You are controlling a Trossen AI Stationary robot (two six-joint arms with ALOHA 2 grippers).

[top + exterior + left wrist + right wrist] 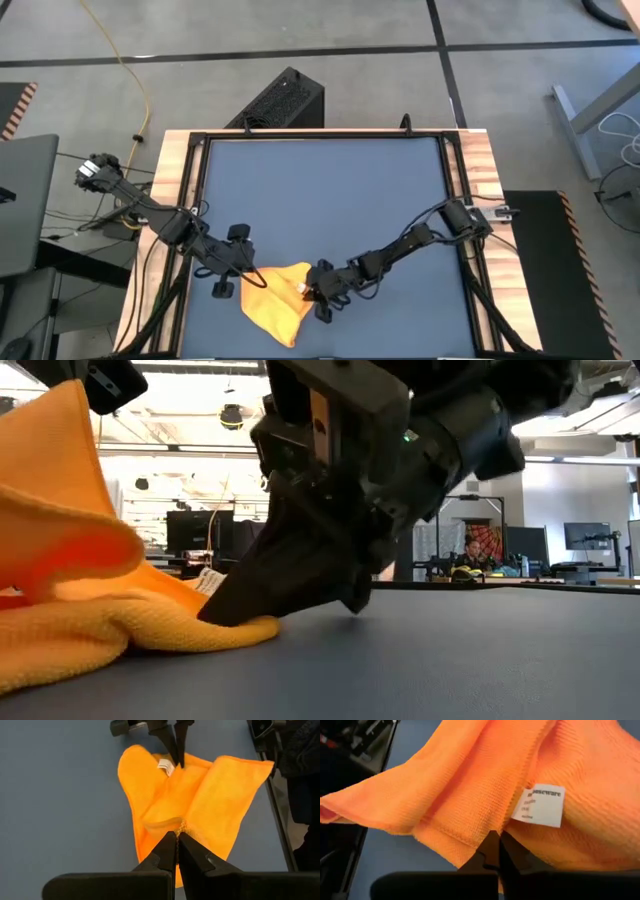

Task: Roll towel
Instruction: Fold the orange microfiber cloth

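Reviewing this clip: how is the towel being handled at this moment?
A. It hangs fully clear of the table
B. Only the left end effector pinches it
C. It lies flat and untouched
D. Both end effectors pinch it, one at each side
D: the left end effector and the right end effector are each shut on an edge of the towel, which partly rests on the table.

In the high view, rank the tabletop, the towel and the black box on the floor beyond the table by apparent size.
1. The dark blue tabletop, by far the largest.
2. The towel and the black box look about alike, so I won't rank them.
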